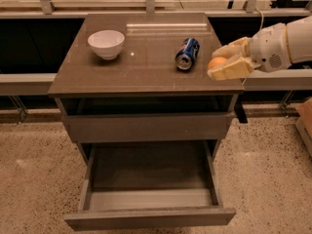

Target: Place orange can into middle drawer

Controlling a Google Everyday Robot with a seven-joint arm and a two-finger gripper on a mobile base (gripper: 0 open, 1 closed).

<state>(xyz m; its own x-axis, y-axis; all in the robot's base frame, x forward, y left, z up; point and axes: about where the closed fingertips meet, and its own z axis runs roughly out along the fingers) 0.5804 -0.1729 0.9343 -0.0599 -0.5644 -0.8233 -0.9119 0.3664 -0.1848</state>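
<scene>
The orange can (pixel 217 62) is a small round orange sphere held between the cream fingers of my gripper (pixel 223 61). The gripper is shut on it, just above the right front corner of the cabinet top (pixel 146 67). My white arm reaches in from the right. The middle drawer (pixel 148 177) is pulled open below, wide and shallow with a flat bare floor. It lies down and to the left of the gripper.
A white bowl (pixel 106 43) stands at the back left of the top. A blue soda can (pixel 187 53) lies on its side just left of the gripper. A closed drawer front (pixel 146 126) sits above the open drawer. Speckled floor surrounds the cabinet.
</scene>
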